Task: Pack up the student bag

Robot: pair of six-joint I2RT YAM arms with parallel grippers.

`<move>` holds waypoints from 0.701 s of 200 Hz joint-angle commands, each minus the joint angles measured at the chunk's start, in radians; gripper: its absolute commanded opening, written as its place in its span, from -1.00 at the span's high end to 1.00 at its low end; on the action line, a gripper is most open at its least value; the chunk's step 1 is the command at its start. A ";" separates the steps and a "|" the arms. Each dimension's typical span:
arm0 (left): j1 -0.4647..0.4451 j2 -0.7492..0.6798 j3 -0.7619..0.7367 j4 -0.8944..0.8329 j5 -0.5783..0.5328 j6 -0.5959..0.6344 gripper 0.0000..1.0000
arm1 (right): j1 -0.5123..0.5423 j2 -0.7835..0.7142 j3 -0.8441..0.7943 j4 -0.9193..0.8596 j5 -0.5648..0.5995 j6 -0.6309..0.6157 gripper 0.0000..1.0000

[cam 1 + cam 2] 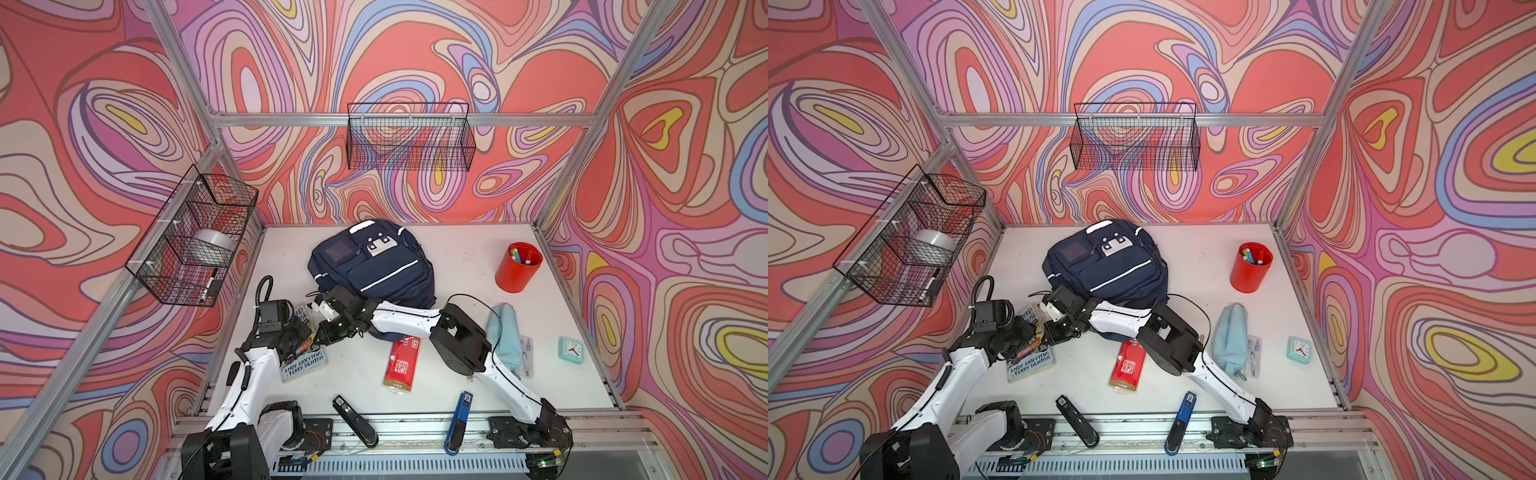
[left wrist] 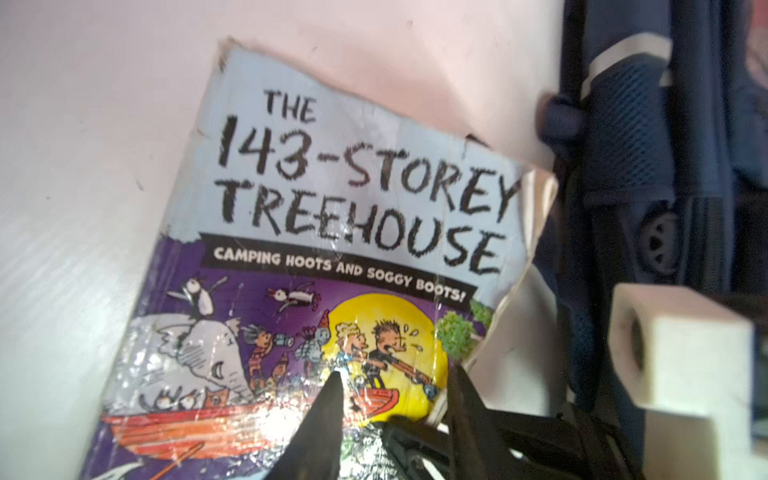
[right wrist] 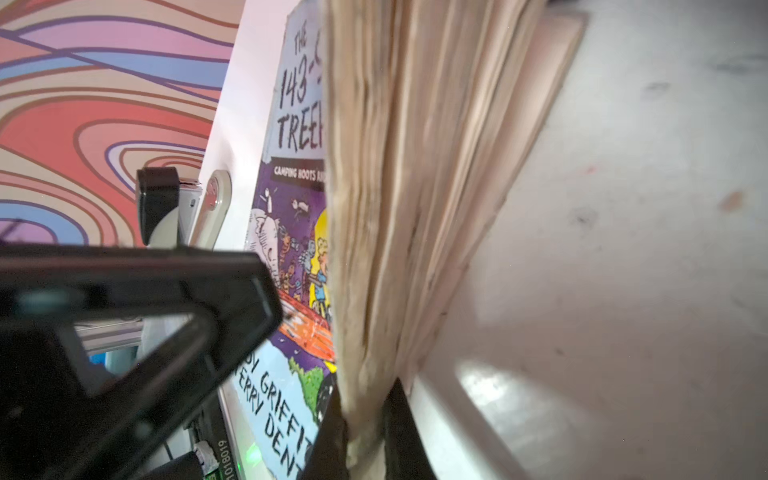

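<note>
The student bag (image 1: 374,266) (image 1: 1108,266), navy with white stripes, lies flat at the back middle of the table, and its side shows in the left wrist view (image 2: 623,145). In front of it to the left lies a paperback book (image 1: 305,365) (image 1: 1032,363) (image 2: 332,208), its page edge lifted. My right gripper (image 1: 321,338) (image 3: 368,399) reaches across the middle and is shut on the book's pages (image 3: 395,208). Over the cover hovers my left gripper (image 1: 301,334) (image 2: 395,374), jaws apart, one tip on the cover and one past its edge.
A red cup of markers (image 1: 518,266) stands at the back right. A light blue pouch (image 1: 505,336) and a mint clock (image 1: 572,348) lie at the right. A red packet (image 1: 402,363), a black stapler (image 1: 355,422) and a blue stapler (image 1: 459,422) lie in front. Wire baskets (image 1: 409,137) (image 1: 195,237) hang on the walls.
</note>
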 commanded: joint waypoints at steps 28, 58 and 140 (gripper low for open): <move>0.002 -0.017 -0.049 -0.002 -0.046 -0.039 -0.06 | -0.087 -0.150 -0.136 -0.172 0.062 -0.097 1.00; 0.002 0.009 -0.097 0.049 -0.041 -0.063 0.02 | -0.085 -0.105 -0.064 -0.216 0.050 -0.085 0.99; 0.002 0.166 -0.120 0.203 0.090 -0.072 0.73 | -0.085 0.029 -0.042 -0.126 -0.030 0.027 -0.52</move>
